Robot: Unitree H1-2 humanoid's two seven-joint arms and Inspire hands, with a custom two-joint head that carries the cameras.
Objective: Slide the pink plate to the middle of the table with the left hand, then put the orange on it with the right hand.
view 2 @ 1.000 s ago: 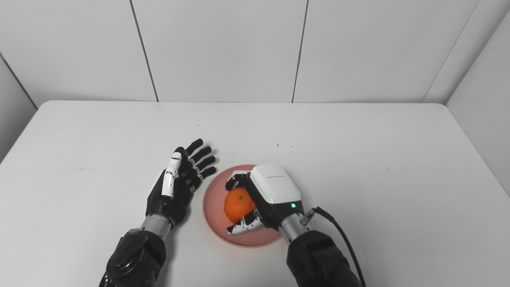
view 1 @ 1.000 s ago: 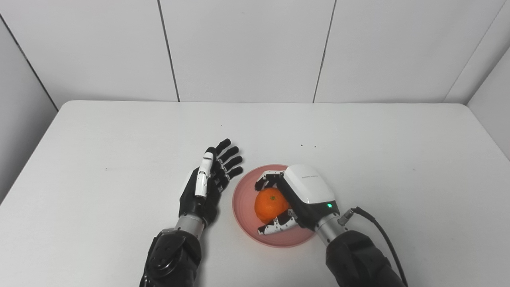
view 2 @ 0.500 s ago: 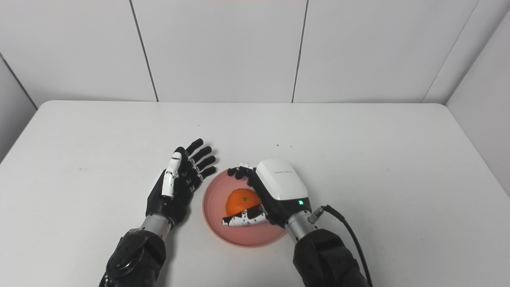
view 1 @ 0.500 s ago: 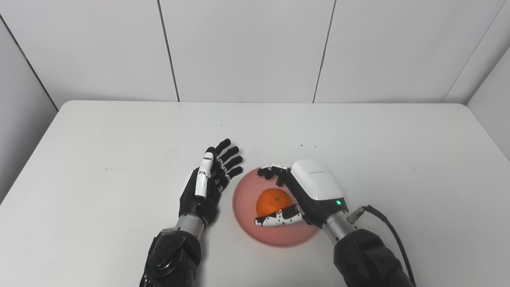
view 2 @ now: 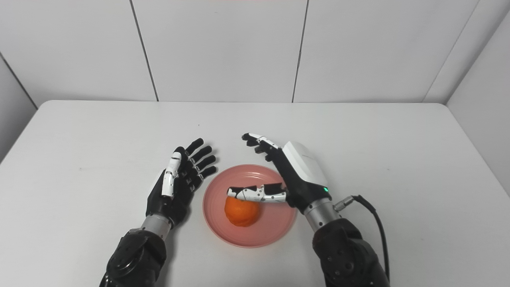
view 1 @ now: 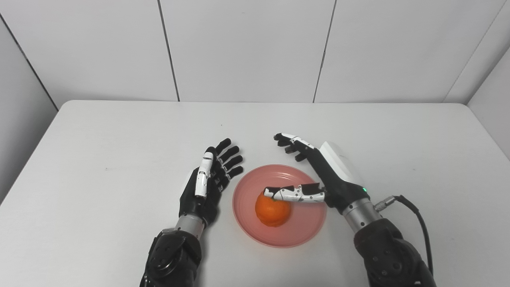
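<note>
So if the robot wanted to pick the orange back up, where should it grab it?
Probably around the orange's round middle, coming from above: it sits loose in the pink plate, whose raised rim blocks a low sideways reach. The open right hand is nearest.

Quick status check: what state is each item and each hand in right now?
orange: resting on the plate, released.
pink plate: flat on the table, near the middle.
right hand: open, raised beside the plate, thumb over the orange.
left hand: open, empty, left of the plate.
</note>
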